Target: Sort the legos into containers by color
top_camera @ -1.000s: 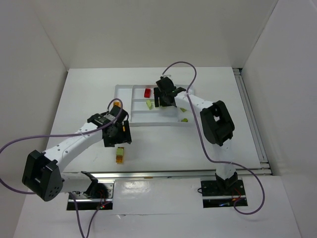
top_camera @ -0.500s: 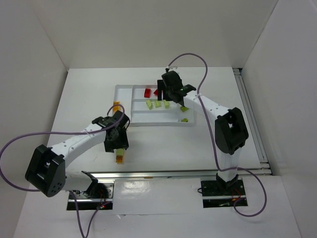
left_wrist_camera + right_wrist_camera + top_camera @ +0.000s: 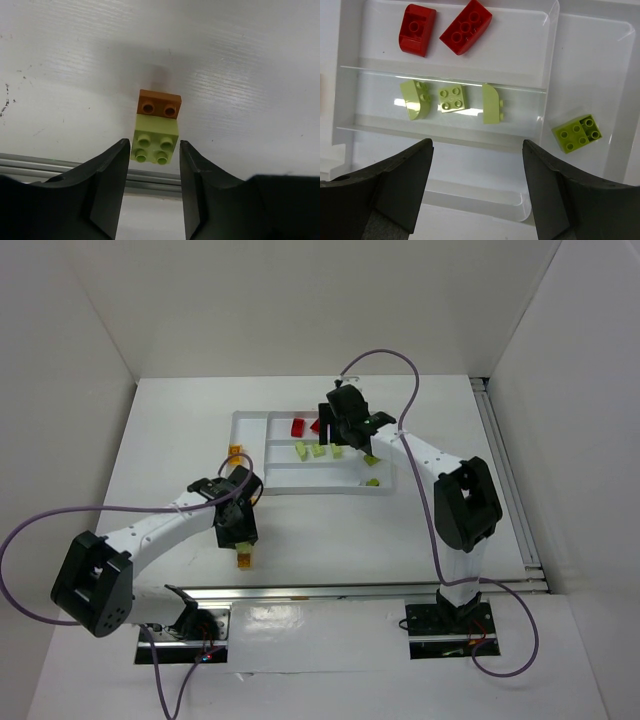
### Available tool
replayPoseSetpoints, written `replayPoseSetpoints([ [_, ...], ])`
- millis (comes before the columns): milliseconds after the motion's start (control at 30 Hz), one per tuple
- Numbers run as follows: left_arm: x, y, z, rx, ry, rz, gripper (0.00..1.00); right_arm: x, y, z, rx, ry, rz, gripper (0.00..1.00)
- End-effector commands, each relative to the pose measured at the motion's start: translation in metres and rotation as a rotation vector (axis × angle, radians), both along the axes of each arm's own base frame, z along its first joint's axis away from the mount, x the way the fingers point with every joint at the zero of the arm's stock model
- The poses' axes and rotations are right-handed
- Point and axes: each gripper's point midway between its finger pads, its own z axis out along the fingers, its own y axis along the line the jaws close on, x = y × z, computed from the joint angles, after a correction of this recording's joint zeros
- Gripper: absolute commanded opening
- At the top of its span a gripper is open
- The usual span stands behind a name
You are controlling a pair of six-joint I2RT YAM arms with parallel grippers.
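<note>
A light green brick (image 3: 155,142) with an orange brick (image 3: 159,103) joined to its far side lies on the table near the front rail (image 3: 243,560). My left gripper (image 3: 155,150) (image 3: 241,538) is open, its fingers either side of the green brick's near end, not touching. The white tray (image 3: 250,422) (image 3: 470,165) holds two red bricks (image 3: 417,29) (image 3: 466,26) in the far slot. Three light green bricks (image 3: 415,99) (image 3: 452,97) (image 3: 492,103) lie in the middle slot. My right gripper (image 3: 477,150) (image 3: 333,432) is wide open and empty above the tray.
A brighter green brick (image 3: 576,132) lies in the tray's right side section. A small yellow-orange brick (image 3: 236,450) sits in the tray's left section. A metal rail (image 3: 60,165) runs along the near table edge, just behind the left fingers.
My left gripper moved toward the near edge and down around the green-and-orange stack. My right gripper drew back over the tray, uncovering a second red and two more green bricks.
</note>
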Motion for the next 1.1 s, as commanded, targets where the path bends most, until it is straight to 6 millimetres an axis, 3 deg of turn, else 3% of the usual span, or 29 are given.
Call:
replayPoseSetpoints([
  [0, -0.002, -0.004, -0.005, -0.014, 0.015, 0.003, 0.57, 0.002, -0.003, 0.013, 0.017, -0.032, -0.020, 0.79],
  [233, 0.002, -0.004, -0.009, 0.004, 0.017, -0.013, 0.58, 0.001, -0.004, 0.018, 0.022, -0.040, -0.020, 0.79],
  [433, 0.004, -0.004, -0.011, 0.007, 0.018, -0.023, 0.51, -0.001, -0.003, 0.018, 0.027, -0.036, -0.013, 0.79],
  [467, 0.004, -0.004, -0.011, 0.009, 0.018, -0.032, 0.43, -0.001, -0.003, 0.018, 0.027, -0.036, -0.013, 0.79],
  [500, 0.008, -0.005, -0.005, 0.012, 0.006, -0.030, 0.25, -0.004, -0.005, 0.021, 0.028, -0.039, -0.013, 0.79],
  [567, 0.011, -0.006, 0.006, 0.009, -0.006, -0.045, 0.04, -0.007, -0.006, 0.024, 0.050, -0.032, 0.003, 0.79],
  [600, 0.014, -0.007, 0.017, 0.001, -0.025, -0.055, 0.00, -0.011, -0.009, 0.035, 0.076, -0.043, 0.013, 0.79],
  [667, 0.028, -0.027, 0.057, -0.094, -0.110, -0.161, 0.00, -0.022, -0.021, 0.031, 0.131, -0.020, 0.043, 0.79],
  [700, 0.036, -0.029, 0.073, -0.134, -0.148, -0.177, 0.00, -0.041, -0.012, 0.061, 0.259, -0.043, 0.157, 0.79],
  [733, 0.048, -0.036, 0.097, -0.178, -0.227, -0.256, 0.00, -0.044, -0.009, 0.084, 0.365, -0.111, 0.216, 0.79],
  [767, 0.053, -0.055, 0.117, -0.288, -0.282, -0.325, 0.00, -0.059, -0.029, 0.063, 0.418, -0.074, 0.228, 0.79],
  [800, 0.058, -0.062, 0.133, -0.336, -0.333, -0.362, 0.00, -0.083, -0.018, 0.078, 0.532, -0.074, 0.368, 0.79],
  [833, 0.064, -0.065, 0.151, -0.385, -0.398, -0.394, 0.00, -0.097, -0.021, 0.117, 0.594, -0.199, 0.442, 0.79],
  [867, 0.062, -0.077, 0.164, -0.463, -0.425, -0.474, 0.00, -0.114, -0.023, 0.107, 0.633, -0.169, 0.469, 0.79],
  [900, 0.072, -0.080, 0.183, -0.511, -0.496, -0.498, 0.00, -0.135, -0.020, 0.123, 0.669, -0.188, 0.564, 0.79],
  [933, 0.065, -0.091, 0.192, -0.593, -0.504, -0.573, 0.00, -0.144, -0.018, 0.122, 0.689, -0.175, 0.591, 0.79],
  [1000, 0.075, -0.095, 0.214, -0.663, -0.588, -0.615, 0.00, -0.164, -0.012, 0.131, 0.737, -0.165, 0.683, 0.79],
  [1067, 0.069, -0.103, 0.232, -0.770, -0.619, -0.699, 0.00, -0.173, -0.009, 0.144, 0.778, -0.192, 0.723, 0.79],
])
